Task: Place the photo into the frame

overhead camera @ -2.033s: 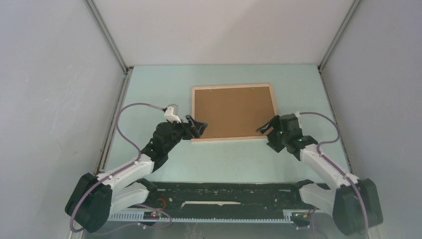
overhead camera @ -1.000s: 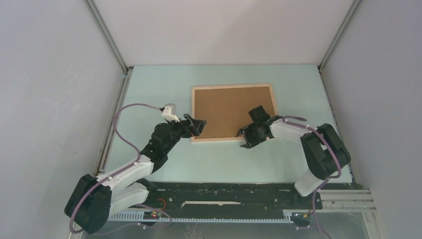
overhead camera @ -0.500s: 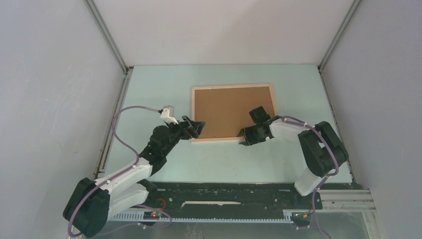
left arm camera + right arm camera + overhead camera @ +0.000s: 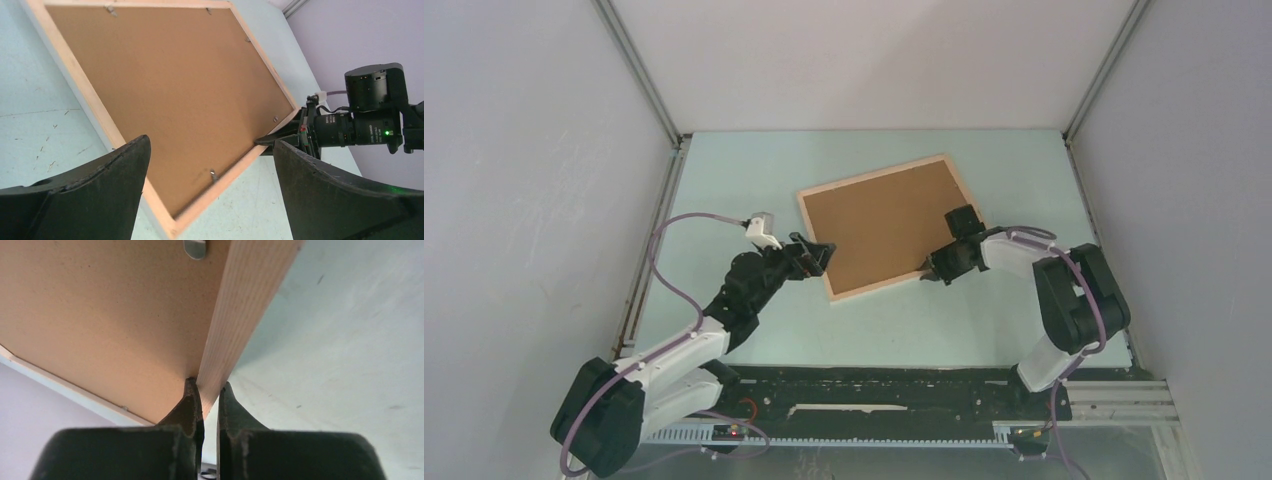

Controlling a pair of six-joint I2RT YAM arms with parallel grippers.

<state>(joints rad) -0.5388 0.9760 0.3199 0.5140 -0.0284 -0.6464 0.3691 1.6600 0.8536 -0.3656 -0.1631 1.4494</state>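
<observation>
**Q:** What holds what here?

**A:** The frame (image 4: 240, 315), of light wood, lies back-up on the pale green tabletop (image 4: 754, 180), near its middle and somewhat toward the far side. A brown backing board (image 4: 884, 225) sits inside its rim. Small metal tabs (image 4: 213, 174) along the inner edge hold the board in.

**Q:** And the photo?

**A:** No view shows it. Whether a print lies under the board cannot be told.

**Q:** Which way does the frame point?

**A:** Its long axis runs left to right but is skewed, with the right end farther away than the left. One corner therefore points toward the arms' bases.

**Q:** How do the claws stand?

**A:** The right claw (image 4: 209, 392) is pinched on the frame's wooden rim, one finger on the board side and one outside. It grips the near long edge, a little right of its middle. The left claw (image 4: 211, 144) stands wide and holds nothing, just beside the frame's near corner. It does not touch the frame.

**Q:** What is hidden or unclear?

**A:** In the top view the right wrist covers the frame's right corner. The pane faces down, unseen. Whether the gripped edge is raised off the tabletop cannot be told. The left wrist view cuts off the frame's far-left corner.
</observation>
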